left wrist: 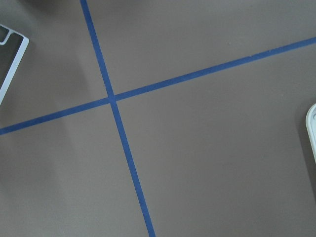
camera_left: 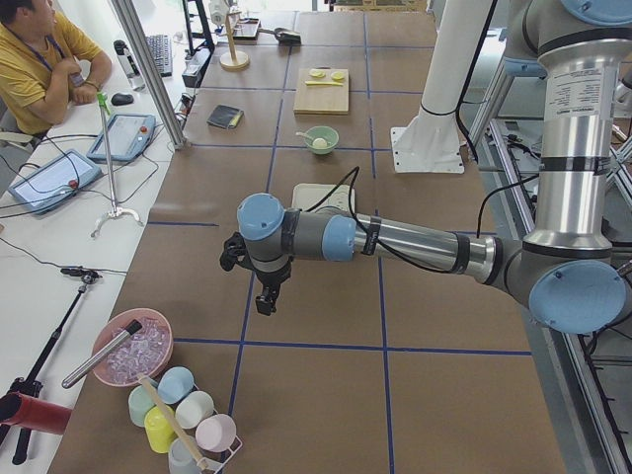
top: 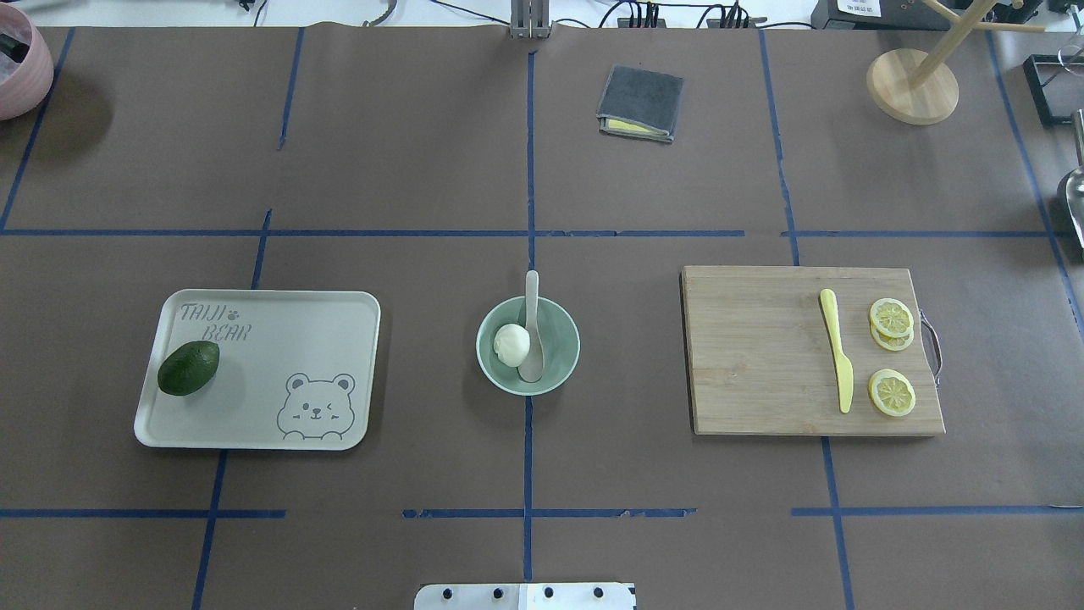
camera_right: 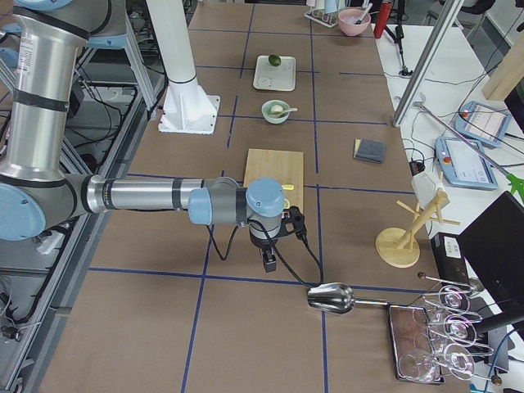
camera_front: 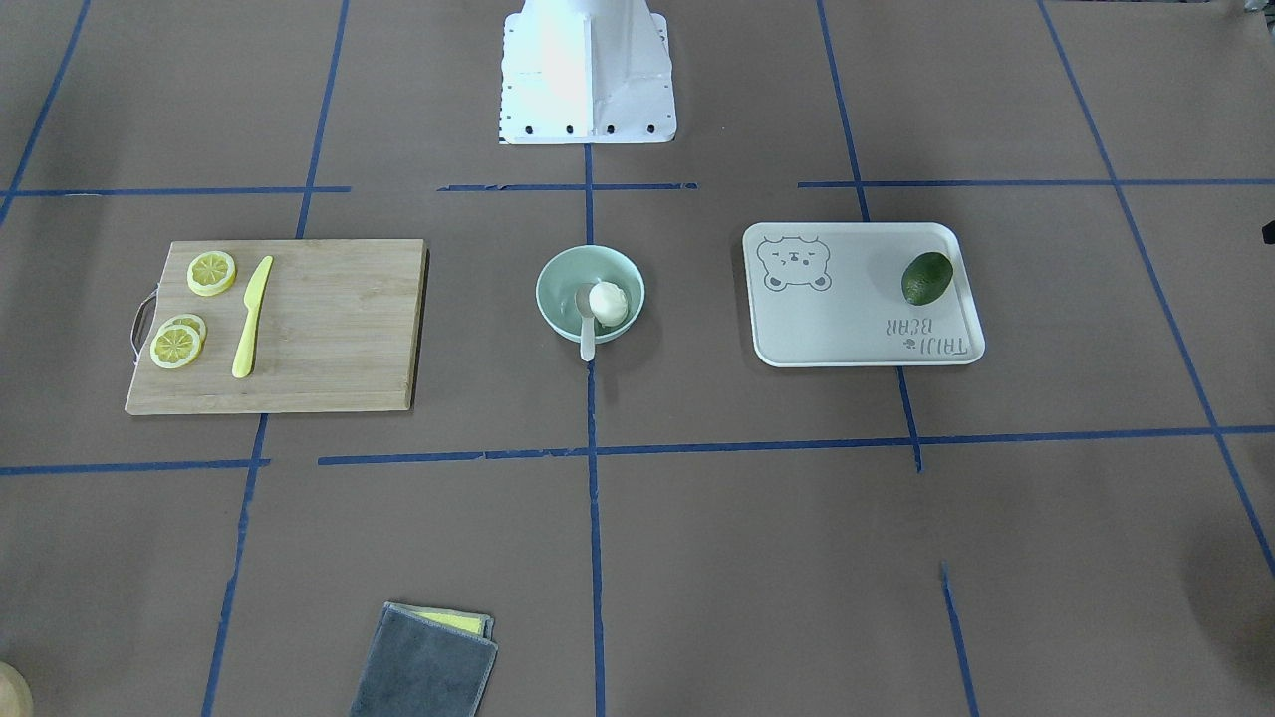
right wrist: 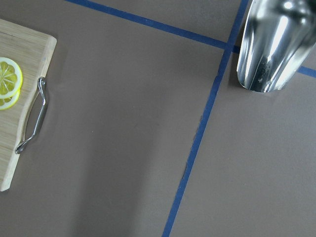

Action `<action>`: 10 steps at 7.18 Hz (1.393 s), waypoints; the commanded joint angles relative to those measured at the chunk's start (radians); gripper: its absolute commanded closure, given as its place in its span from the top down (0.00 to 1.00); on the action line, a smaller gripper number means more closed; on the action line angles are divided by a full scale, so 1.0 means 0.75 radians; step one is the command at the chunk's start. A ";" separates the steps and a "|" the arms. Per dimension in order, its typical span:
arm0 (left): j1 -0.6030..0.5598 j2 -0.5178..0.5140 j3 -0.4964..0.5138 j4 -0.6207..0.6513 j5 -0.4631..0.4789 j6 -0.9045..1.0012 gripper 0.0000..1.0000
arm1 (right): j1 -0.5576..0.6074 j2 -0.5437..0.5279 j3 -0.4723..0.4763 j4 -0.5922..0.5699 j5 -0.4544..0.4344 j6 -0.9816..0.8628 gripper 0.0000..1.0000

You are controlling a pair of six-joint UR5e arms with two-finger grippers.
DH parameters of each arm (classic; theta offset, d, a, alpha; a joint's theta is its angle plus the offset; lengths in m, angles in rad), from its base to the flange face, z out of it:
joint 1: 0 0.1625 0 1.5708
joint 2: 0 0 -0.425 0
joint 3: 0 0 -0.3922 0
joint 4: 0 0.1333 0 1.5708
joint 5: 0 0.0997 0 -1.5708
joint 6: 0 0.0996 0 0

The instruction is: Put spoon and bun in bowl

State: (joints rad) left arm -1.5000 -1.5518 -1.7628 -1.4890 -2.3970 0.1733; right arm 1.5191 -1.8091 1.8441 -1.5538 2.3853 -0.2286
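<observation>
The pale mint-green bowl (camera_front: 554, 299) (top: 561, 347) stands at the table's middle. The white bun (camera_front: 609, 303) (top: 511, 345) lies inside it. The beige-grey spoon (camera_front: 587, 334) (top: 532, 318) rests in the bowl beside the bun, its handle sticking out over the rim. Both arms are away from the bowl. The left gripper (camera_left: 265, 298) shows only in the exterior left view, hanging over bare table near the robot's left end. The right gripper (camera_right: 268, 262) shows only in the exterior right view, past the cutting board. I cannot tell whether either is open or shut.
A grey bear tray (top: 279, 356) holds an avocado (top: 188, 368). A wooden cutting board (top: 762, 356) carries a yellow knife (top: 837, 360) and lemon slices (top: 892, 318). A folded cloth (top: 640, 102), a metal scoop (right wrist: 274, 44) and a wooden stand (top: 912, 85) lie further off.
</observation>
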 commanded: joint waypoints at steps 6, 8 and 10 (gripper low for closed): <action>-0.027 0.032 0.066 -0.003 0.120 -0.020 1.00 | 0.046 0.005 0.006 0.002 0.002 0.008 1.00; -0.027 0.050 0.066 -0.003 0.114 -0.016 1.00 | 0.077 0.013 0.012 -0.010 0.006 0.008 1.00; -0.027 0.050 0.066 -0.005 0.114 -0.016 1.00 | 0.037 0.007 0.022 -0.010 -0.004 0.006 1.00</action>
State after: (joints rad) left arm -1.5201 -1.5154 -1.7135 -1.4920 -2.3115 0.1602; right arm 1.5681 -1.8022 1.8575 -1.5610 2.3853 -0.2234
